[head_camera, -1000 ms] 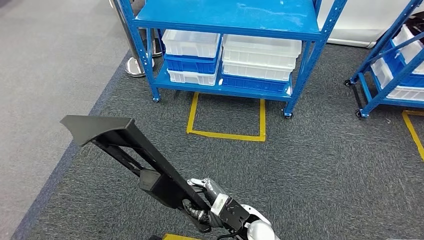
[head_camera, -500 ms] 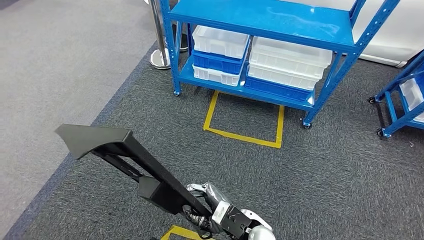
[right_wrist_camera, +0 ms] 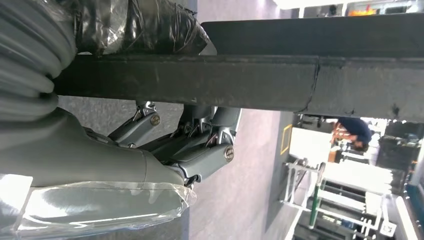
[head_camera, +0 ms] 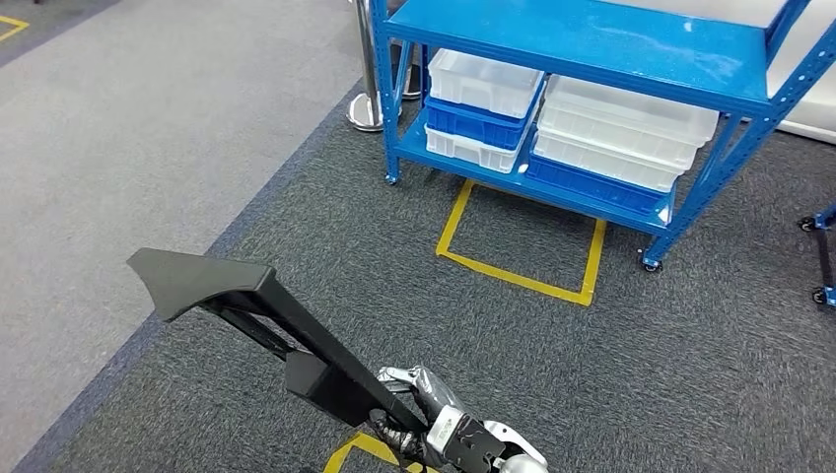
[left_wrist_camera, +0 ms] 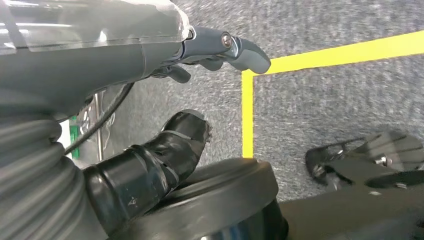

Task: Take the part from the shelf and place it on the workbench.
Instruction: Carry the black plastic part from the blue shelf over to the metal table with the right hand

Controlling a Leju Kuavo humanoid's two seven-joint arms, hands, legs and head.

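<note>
One long black part (head_camera: 266, 315) is held at its near end by the right robot hand (head_camera: 409, 409), fingers wrapped round the bar, as the right wrist view confirms (right_wrist_camera: 200, 75). From that grip the part's long axis runs out toward ten o'clock in the head view, ending in a broad flared plate well clear of the carpet. The left robot hand (left_wrist_camera: 200, 50) hangs over the floor with fingers loosely curled, holding nothing. A blue shelf (head_camera: 592, 49) with white and blue bins stands at one o'clock. No workbench is visible, so the carry is judged unfinished. No brand, label or writing can be read.
</note>
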